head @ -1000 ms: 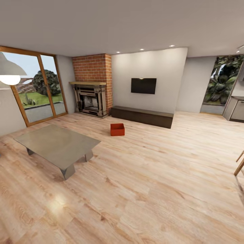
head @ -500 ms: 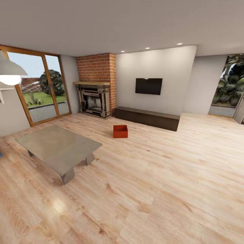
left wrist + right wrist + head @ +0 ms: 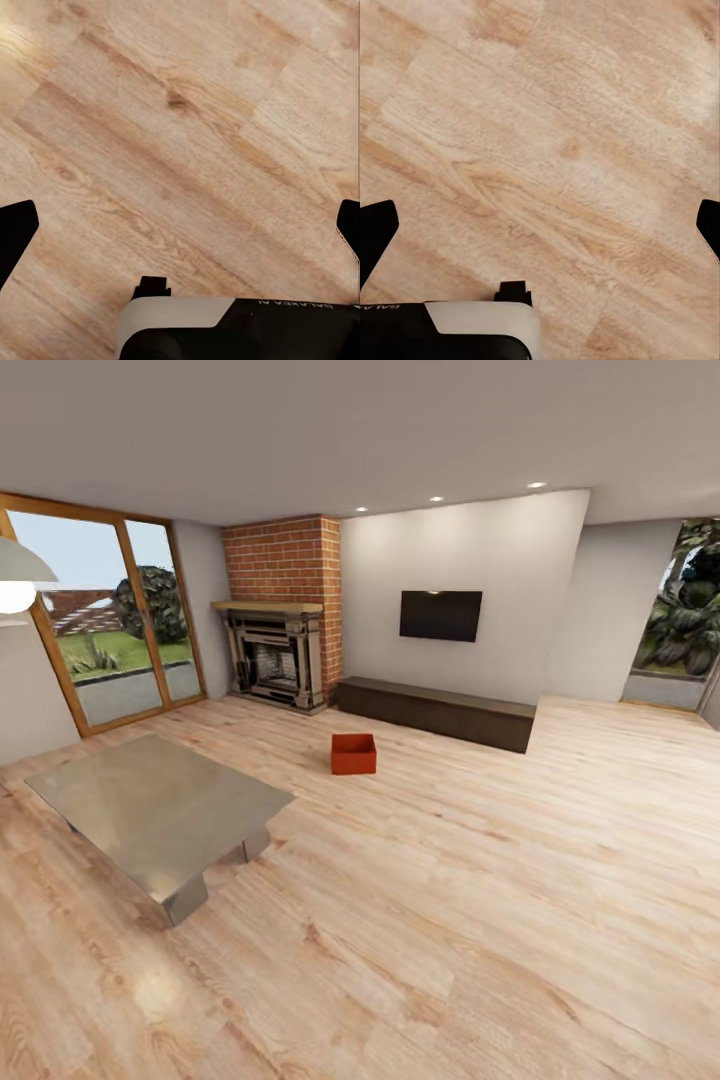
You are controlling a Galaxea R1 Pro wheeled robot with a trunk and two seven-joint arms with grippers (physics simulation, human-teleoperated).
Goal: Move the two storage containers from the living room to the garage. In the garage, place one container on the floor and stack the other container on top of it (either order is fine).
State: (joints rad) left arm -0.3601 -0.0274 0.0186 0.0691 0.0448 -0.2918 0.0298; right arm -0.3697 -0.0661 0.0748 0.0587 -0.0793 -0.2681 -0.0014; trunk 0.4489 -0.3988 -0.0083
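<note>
Looking down, I see both grippers over the light wood floor (image 3: pixel 450 920). The left gripper (image 3: pixel 180 225) has its fingers wide apart, holding nothing. The right gripper (image 3: pixel 540 225) is wide apart too. A low grey coffee table (image 3: pixel 160 810) sits at ten o'clock. Farther off, at twelve o'clock, one orange-red storage container (image 3: pixel 353 754) rests on the planks, near the long dark cabinet (image 3: pixel 435 712) and brick fireplace (image 3: pixel 275 655).
</note>
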